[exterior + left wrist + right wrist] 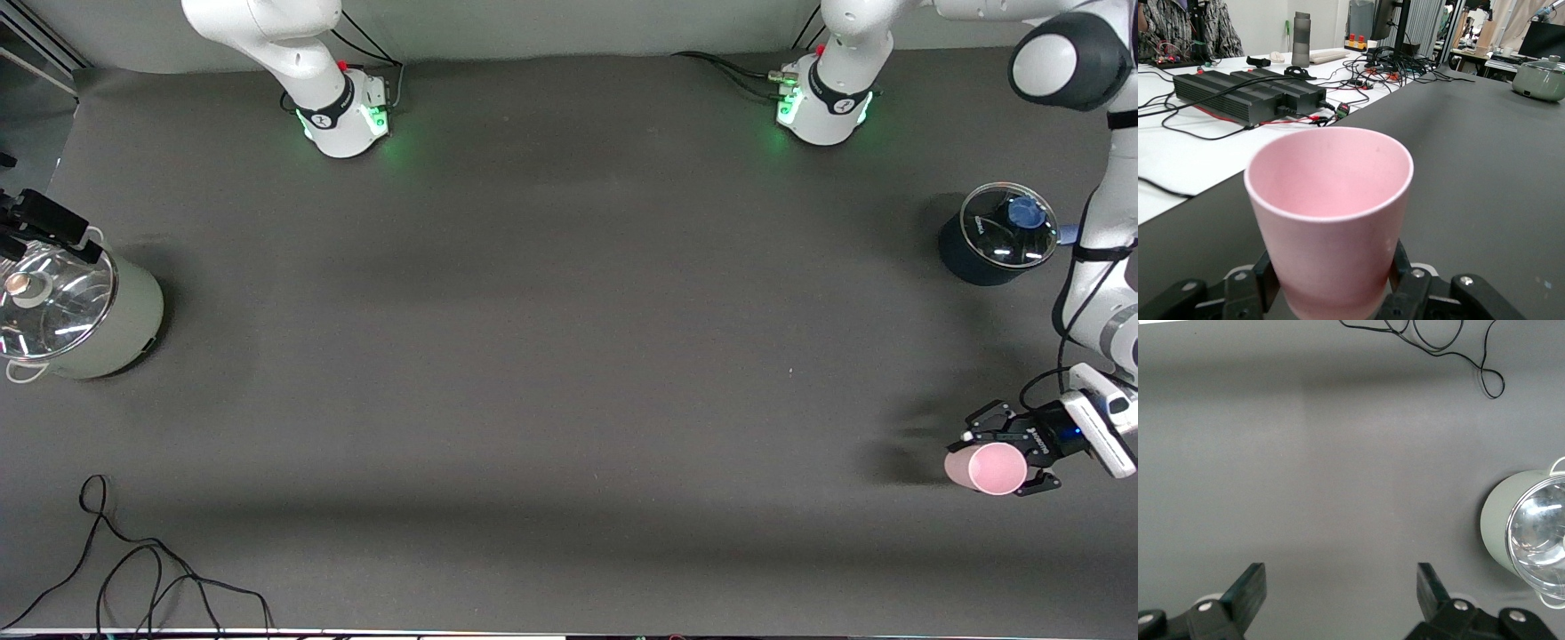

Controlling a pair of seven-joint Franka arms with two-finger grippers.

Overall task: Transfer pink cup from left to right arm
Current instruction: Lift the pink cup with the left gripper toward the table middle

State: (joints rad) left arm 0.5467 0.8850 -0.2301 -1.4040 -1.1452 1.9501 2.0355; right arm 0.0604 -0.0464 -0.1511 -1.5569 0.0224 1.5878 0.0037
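Note:
The pink cup (985,468) is gripped between the fingers of my left gripper (1003,452), at the left arm's end of the table. Its open mouth shows in the front view, and its shadow lies on the mat beside it. In the left wrist view the cup (1331,200) fills the middle, and the left gripper (1331,277) has a black finger pressed on each side of its lower part. My right gripper (40,227) is high over the mat beside the pale green pot at the right arm's end of the table. In the right wrist view the right gripper (1341,580) is open and empty over bare mat.
A pale green pot (98,329) with a glass lid stands at the right arm's end and also shows in the right wrist view (1501,527). A dark pot with a glass lid (982,253) stands at the left arm's end. A black cable (133,569) lies near the front edge.

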